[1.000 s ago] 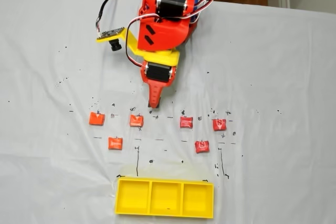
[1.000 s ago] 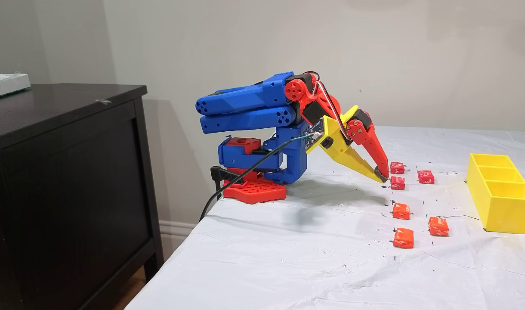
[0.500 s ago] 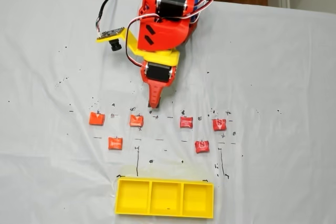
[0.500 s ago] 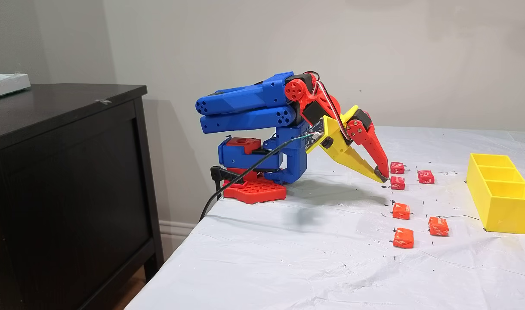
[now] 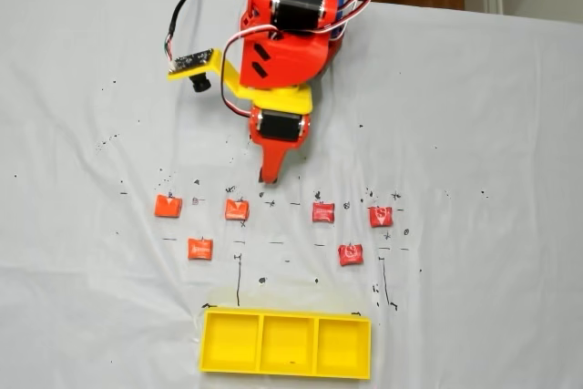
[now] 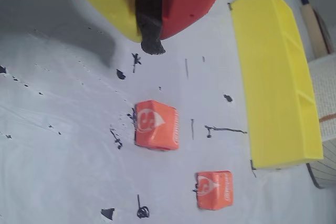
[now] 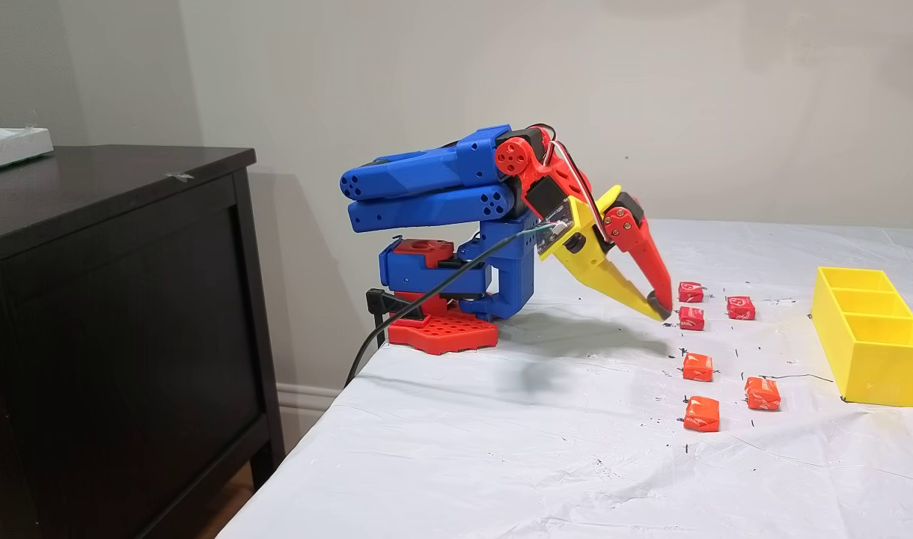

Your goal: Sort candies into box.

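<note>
We are holding our red-and-yellow gripper [image 7: 660,310] with fingers closed on nothing, hovering over the ink-speckled white sheet [image 5: 474,116]. Six small square wrapped candies [image 5: 237,210] are lying at its six o'clock, the bright yellow three-compartment plastic box [image 5: 285,344] beyond. A dark cabinet [image 7: 112,299] is standing beside the table.

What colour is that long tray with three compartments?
Bright yellow all over; the box shows best in a fixed view from above.

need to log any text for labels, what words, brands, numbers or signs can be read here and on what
No readable text.
Orange candies: a white swirl logo and lettering, too blurred to read.
Red candies: white marks, too small to read.
Table cover: black pen crosses and lines, no words.
Yellow box: no label visible.
</note>
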